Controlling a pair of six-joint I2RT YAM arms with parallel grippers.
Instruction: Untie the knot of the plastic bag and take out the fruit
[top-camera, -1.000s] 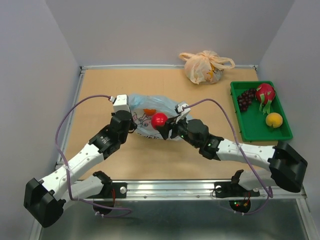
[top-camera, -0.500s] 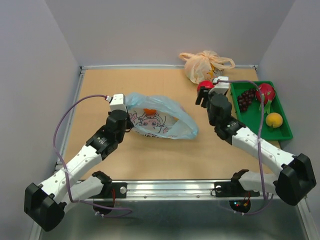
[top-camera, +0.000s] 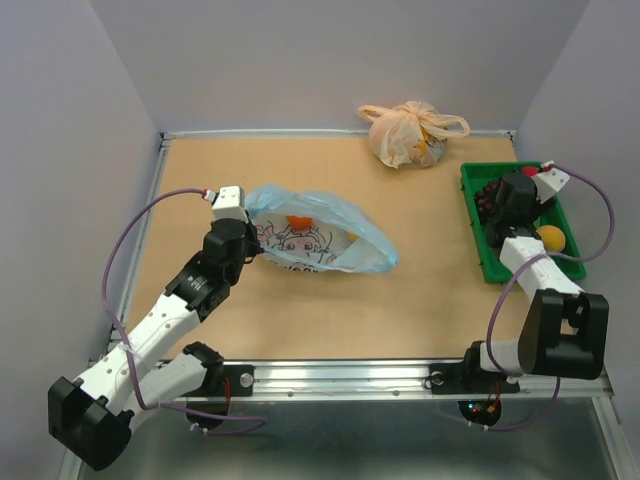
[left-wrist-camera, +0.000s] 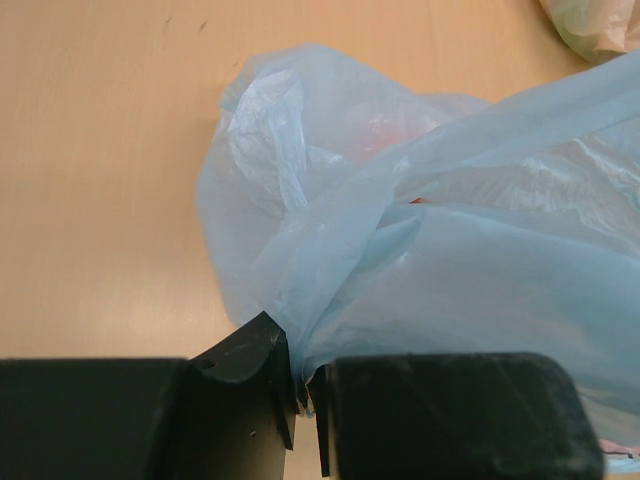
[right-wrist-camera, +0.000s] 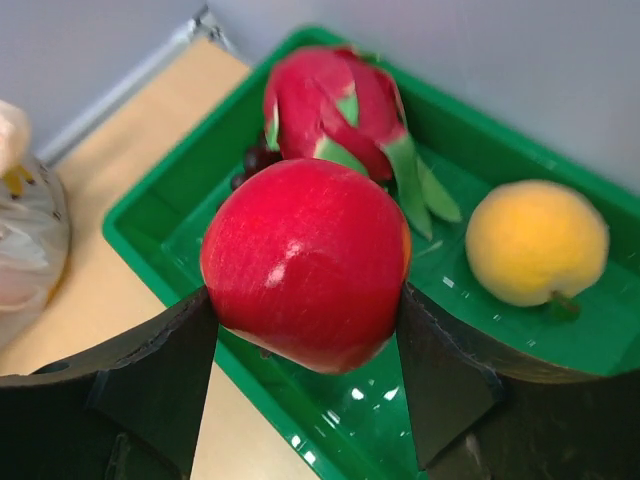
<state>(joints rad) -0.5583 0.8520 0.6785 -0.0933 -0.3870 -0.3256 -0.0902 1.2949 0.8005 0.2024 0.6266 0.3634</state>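
**A:** What shows from above?
**B:** The blue bag (top-camera: 320, 235) lies left of the bench's (top-camera: 300, 320) middle, with the left claw (top-camera: 255, 245) at its left end. The right claw (top-camera: 525, 180) hangs over the green tray (top-camera: 472, 215) by the right edge.
**A:** Left wrist?
**B:** Jaws pinch a bag fold; no knot shows.
**A:** Right wrist?
**B:** Jaws clasp a red fruit (right-wrist-camera: 305, 260) above the tray, beside a dragon fruit (right-wrist-camera: 325, 100) and a yellow fruit (right-wrist-camera: 535, 240). Emptying seems underway; next, lower it and release.

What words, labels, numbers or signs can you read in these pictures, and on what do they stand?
None can be read.
The plastic bag bears a cartoon face with reddish marks beside it, perhaps lettering: too small to read.
The peach-orange bag and the green tray show no text.
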